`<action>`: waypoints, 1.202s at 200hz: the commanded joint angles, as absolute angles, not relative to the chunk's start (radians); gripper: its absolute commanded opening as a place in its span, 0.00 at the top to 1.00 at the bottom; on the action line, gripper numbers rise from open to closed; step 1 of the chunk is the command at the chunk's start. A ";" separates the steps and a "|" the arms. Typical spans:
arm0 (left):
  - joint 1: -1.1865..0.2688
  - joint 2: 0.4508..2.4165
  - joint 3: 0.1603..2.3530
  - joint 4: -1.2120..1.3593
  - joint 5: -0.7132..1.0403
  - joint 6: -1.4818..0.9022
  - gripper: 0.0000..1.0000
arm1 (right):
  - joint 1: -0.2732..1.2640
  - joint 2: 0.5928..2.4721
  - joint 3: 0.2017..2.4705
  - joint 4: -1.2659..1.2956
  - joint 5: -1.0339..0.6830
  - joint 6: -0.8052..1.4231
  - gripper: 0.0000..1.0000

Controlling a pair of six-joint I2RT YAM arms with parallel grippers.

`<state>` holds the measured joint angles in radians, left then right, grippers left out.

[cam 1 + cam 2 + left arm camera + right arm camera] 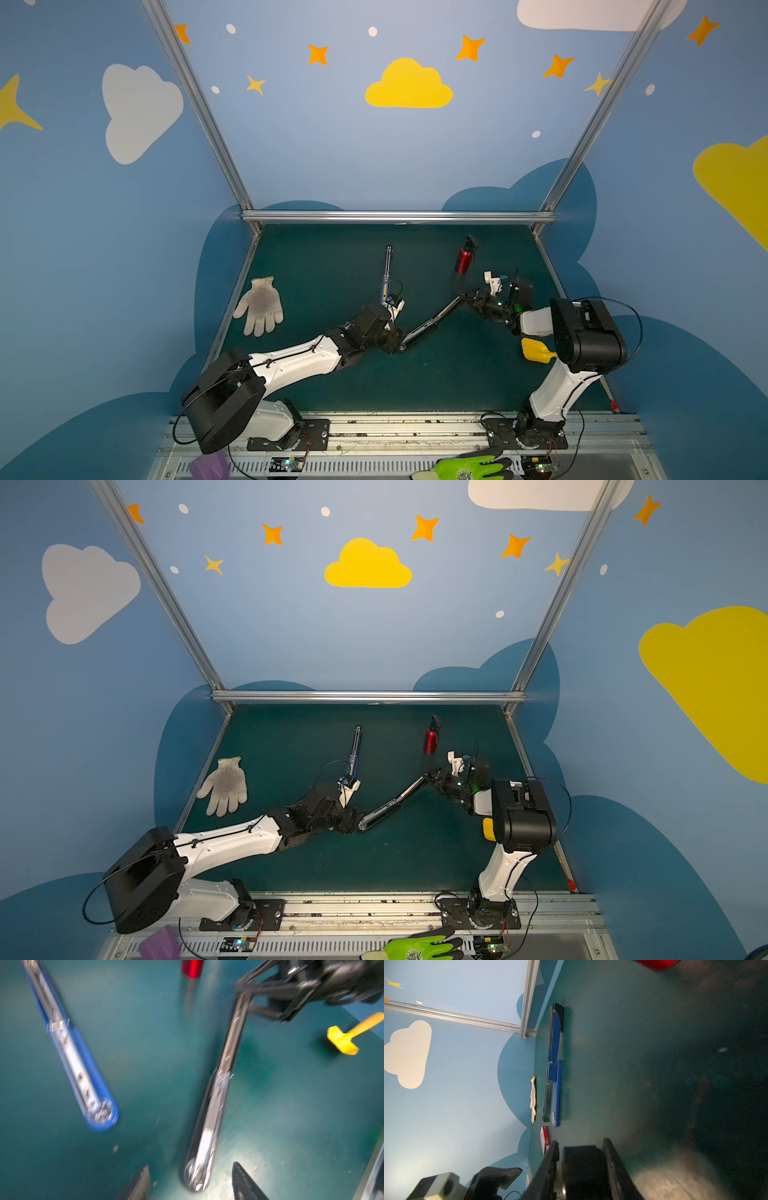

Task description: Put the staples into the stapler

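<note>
Only right wrist view: staples; left end effector agape; right end effector tight on black stapler.

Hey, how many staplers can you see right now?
2. A blue stapler lies opened flat toward the back middle of the table. A black stapler, also opened out, sits nearer the front, one end gripped by the right claw. I see no others.

We see a white knit glove flat at left, red metal bottle with black cap upright at back, yellow plastic tool right.
</note>
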<state>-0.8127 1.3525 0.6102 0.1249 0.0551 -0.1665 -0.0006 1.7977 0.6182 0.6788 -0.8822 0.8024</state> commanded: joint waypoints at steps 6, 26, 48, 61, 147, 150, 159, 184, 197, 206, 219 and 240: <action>-0.774 1.353 0.550 0.283 0.188 -0.176 0.35 | -0.016 1.769 0.648 0.650 -0.917 0.787 0.84; -0.765 1.399 0.524 0.334 0.206 -0.149 0.39 | -0.019 1.779 0.650 0.656 -0.921 0.789 0.84; -0.764 1.444 0.480 0.444 0.278 -0.126 0.44 | -0.020 1.789 0.651 0.668 -0.923 0.796 0.84; -0.767 1.464 0.451 0.518 0.312 -0.118 0.44 | -0.020 1.793 0.651 0.666 -0.922 0.795 0.84; -0.814 1.601 0.412 0.681 0.251 -0.038 0.53 | -0.020 1.805 0.653 0.663 -0.924 0.793 0.85; -0.814 1.607 0.410 0.690 0.246 -0.038 0.53 | -0.020 1.805 0.653 0.663 -0.926 0.793 0.85; -0.814 1.619 0.410 0.712 0.234 -0.038 0.54 | -0.020 1.807 0.655 0.663 -0.927 0.794 0.85; -0.815 1.635 0.423 0.735 0.229 -0.023 0.56 | -0.017 1.812 0.656 0.664 -0.927 0.795 0.85; -0.815 1.638 0.432 0.736 0.225 -0.012 0.55 | -0.017 1.812 0.654 0.666 -0.927 0.795 0.85; -0.813 1.640 0.437 0.735 0.225 -0.004 0.55 | -0.019 1.814 0.653 0.666 -0.928 0.795 0.85; -0.812 1.643 0.445 0.729 0.229 0.003 0.55 | -0.019 1.816 0.653 0.666 -0.928 0.793 0.85; -0.808 1.637 0.451 0.716 0.243 0.008 0.59 | -0.018 1.821 0.653 0.671 -0.928 0.795 0.85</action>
<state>-0.8101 1.6352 0.4274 0.7067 0.2340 -0.0170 -0.0181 1.8088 0.6247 0.6582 -0.8875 0.7845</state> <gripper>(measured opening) 0.435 0.305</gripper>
